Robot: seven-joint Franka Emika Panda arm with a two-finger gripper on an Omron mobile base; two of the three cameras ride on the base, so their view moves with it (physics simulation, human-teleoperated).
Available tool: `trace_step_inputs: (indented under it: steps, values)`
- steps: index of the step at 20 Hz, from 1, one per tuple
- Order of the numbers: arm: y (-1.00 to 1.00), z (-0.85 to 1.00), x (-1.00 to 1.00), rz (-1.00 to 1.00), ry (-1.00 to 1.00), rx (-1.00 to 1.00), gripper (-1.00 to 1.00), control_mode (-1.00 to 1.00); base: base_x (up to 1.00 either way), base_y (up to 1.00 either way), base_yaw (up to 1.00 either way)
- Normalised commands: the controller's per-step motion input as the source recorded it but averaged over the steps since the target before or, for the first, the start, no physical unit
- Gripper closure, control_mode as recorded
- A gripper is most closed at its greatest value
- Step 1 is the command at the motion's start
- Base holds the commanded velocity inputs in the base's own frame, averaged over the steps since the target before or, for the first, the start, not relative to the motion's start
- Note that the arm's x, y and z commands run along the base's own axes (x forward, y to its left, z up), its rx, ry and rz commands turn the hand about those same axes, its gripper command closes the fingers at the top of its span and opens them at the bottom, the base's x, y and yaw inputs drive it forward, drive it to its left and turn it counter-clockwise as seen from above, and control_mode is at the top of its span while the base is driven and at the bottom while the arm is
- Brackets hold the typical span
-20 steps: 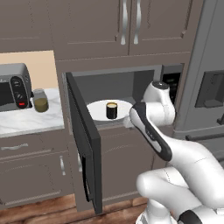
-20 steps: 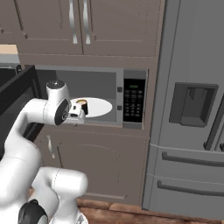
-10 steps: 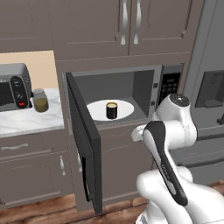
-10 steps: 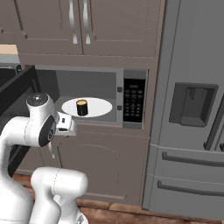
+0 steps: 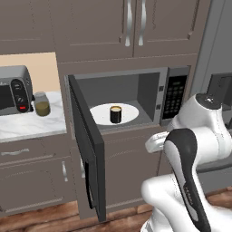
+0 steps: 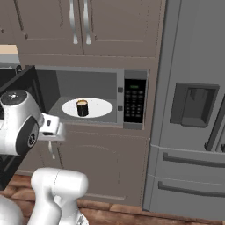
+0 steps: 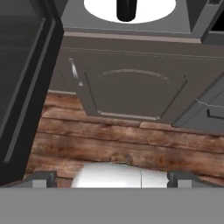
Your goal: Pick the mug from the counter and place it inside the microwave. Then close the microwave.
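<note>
The black mug [image 5: 116, 114] stands upright on the white turntable plate [image 5: 99, 115] inside the microwave [image 5: 174, 95], whose door [image 5: 86, 149] hangs wide open to the left. From the right base view the mug [image 6: 82, 107] sits in the middle of the cavity. My gripper [image 7: 111, 179] is open with nothing between its fingertips [image 7: 40, 179]. It hangs outside the microwave, below the cavity's front edge, pointing down at the lower cabinet and floor. The mug [image 7: 127, 9] is well beyond it, at the top of the hand view. The hand [image 6: 52, 128] shows white in front of the cabinet.
An olive jar [image 5: 43, 103] and a silver toaster oven [image 5: 12, 93] stand on the marble counter [image 5: 27, 128] left of the open door. A grey fridge [image 6: 193, 110] fills the right side. Cabinet doors [image 7: 131, 94] and wooden floor [image 7: 109, 144] lie below the microwave.
The arm has drawn back out of the microwave and swung down, so the open gripper now hangs before the lower cabinet. The mug stays on the plate.
</note>
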Motion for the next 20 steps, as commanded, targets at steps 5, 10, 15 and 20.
trace_step_inputs:
  steps: [5, 10, 15, 20]
  values:
    - [0.0, 0.15, -0.84, 0.0, -0.14, 0.0, -1.0, -1.0, 0.0, 0.0, 0.0]
    - [0.0, 0.06, -0.8, 0.0, -0.36, 0.0, -1.0, -1.0, 0.0, 0.0, 0.0]
    - [0.0, 0.13, -0.72, 0.0, -0.36, 0.0, -1.0, -1.0, 0.0, 0.0, 0.0]
    - [0.0, 0.2, -0.63, -0.03, -0.23, 0.0, -1.0, -1.0, 0.0, 0.0, 0.0]
